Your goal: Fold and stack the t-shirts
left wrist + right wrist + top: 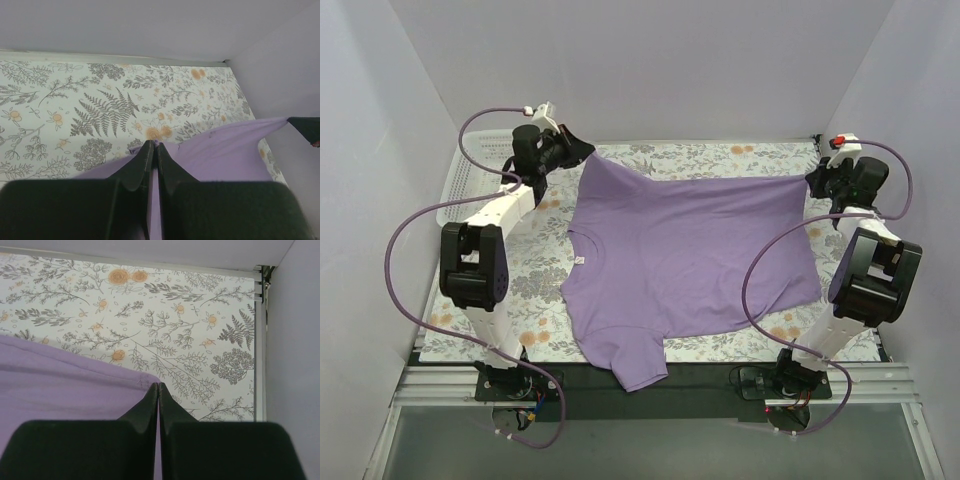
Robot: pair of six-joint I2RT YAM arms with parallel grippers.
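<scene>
A lavender-purple t-shirt (690, 255) lies spread across the floral table cover, its neck with a small white label at the left and one sleeve hanging toward the near edge. My left gripper (588, 152) is shut on the t-shirt's far left corner, and the cloth (235, 150) shows pinched between its black fingers (142, 167). My right gripper (812, 180) is shut on the far right corner, with the hem (75, 385) caught at its fingertips (150, 395). The far edge is stretched taut between both grippers, slightly above the table.
A white plastic basket (465, 185) stands at the far left beside the left arm. The floral cover (720, 155) runs to the back wall. Enclosure walls rise close on both sides. The metal table edge (257, 340) lies right of my right gripper.
</scene>
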